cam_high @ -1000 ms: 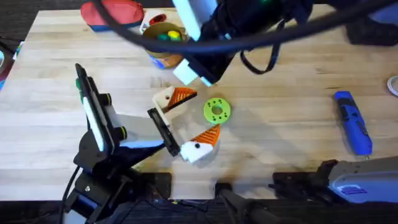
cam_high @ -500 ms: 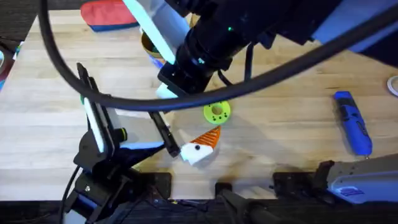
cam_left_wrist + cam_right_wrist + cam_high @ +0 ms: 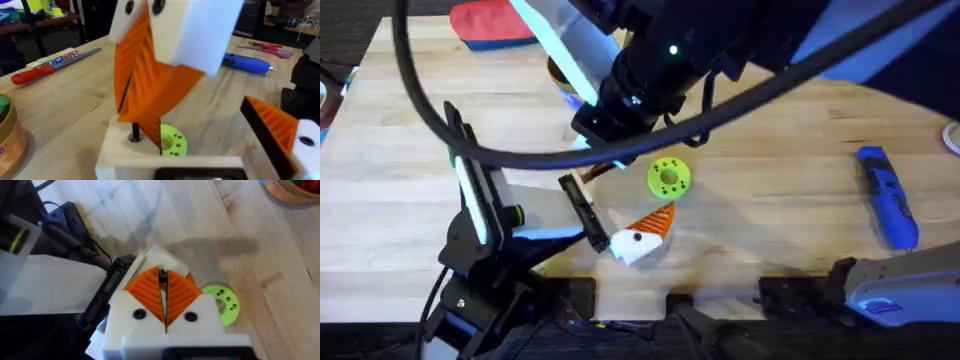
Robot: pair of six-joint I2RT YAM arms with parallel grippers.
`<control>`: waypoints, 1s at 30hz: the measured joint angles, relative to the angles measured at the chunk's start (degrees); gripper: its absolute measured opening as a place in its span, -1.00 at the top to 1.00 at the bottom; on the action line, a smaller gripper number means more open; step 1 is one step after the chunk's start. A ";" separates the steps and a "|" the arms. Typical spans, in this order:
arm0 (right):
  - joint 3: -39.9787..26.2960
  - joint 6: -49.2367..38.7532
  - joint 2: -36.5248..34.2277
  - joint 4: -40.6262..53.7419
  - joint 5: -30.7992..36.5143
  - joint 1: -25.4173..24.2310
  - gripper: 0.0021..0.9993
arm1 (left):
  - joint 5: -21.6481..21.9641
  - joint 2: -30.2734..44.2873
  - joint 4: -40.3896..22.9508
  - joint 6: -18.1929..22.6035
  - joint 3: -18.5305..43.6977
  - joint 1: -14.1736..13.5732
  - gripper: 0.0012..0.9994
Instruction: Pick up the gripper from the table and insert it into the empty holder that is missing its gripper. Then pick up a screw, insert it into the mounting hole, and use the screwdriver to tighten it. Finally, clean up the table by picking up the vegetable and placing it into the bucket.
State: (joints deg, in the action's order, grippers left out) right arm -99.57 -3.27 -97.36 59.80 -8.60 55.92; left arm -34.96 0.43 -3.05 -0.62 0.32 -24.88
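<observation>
My right gripper (image 3: 163, 276) is shut on a small dark screw (image 3: 162, 274). It hangs right over the white holder (image 3: 125, 152) on the left arm, and the screw (image 3: 135, 136) stands at the block's top face. In the overhead view the right arm (image 3: 660, 70) reaches across and covers that finger. My left gripper (image 3: 620, 200) is open, and its near finger with an orange pad (image 3: 655, 222) is in plain sight. The blue screwdriver (image 3: 887, 197) lies far right. The tan bucket (image 3: 7, 137) holds a green piece (image 3: 3, 106); whether that is the vegetable I cannot tell.
A lime-green ring (image 3: 668, 178) lies just beside the left gripper's fingers. The red pouch (image 3: 492, 24) sits at the far left corner. In the left wrist view a red-handled tool with a long flat blade (image 3: 35, 73) rests on the wood.
The right arm has swung from the bucket side down and left over the left gripper's far finger, hiding it. The left arm, ring and blue screwdriver have stayed put.
</observation>
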 joint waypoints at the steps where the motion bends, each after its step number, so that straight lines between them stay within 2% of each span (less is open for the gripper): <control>1: 0.00 -0.03 0.00 0.01 0.00 0.00 1.00 | 0.00 0.00 0.00 0.00 0.00 0.00 -0.97; 16: 0.01 -0.17 -0.33 0.06 1.51 0.00 1.00 | 0.00 -0.01 0.02 0.22 0.00 0.00 -0.97; 27: 0.00 -0.16 -1.68 0.17 0.17 0.07 1.00 | 0.03 0.00 -0.04 0.07 0.00 0.00 -0.97; 28: 0.00 -0.15 -1.77 0.10 0.10 0.07 0.92 | 0.08 0.00 -0.07 -0.04 0.00 0.00 -0.97; 29: 0.00 -0.16 -1.77 0.12 -0.07 0.07 0.75 | 0.07 0.00 -0.02 -0.04 0.00 0.00 -0.97; 30: 0.00 -0.20 -1.75 0.17 -0.24 0.07 0.48 | 0.07 0.00 -0.04 -0.04 0.00 0.00 -0.97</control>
State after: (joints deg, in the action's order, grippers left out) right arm -99.57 -3.47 -99.11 59.96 -8.84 55.99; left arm -34.89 0.43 -3.09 -0.67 0.32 -24.88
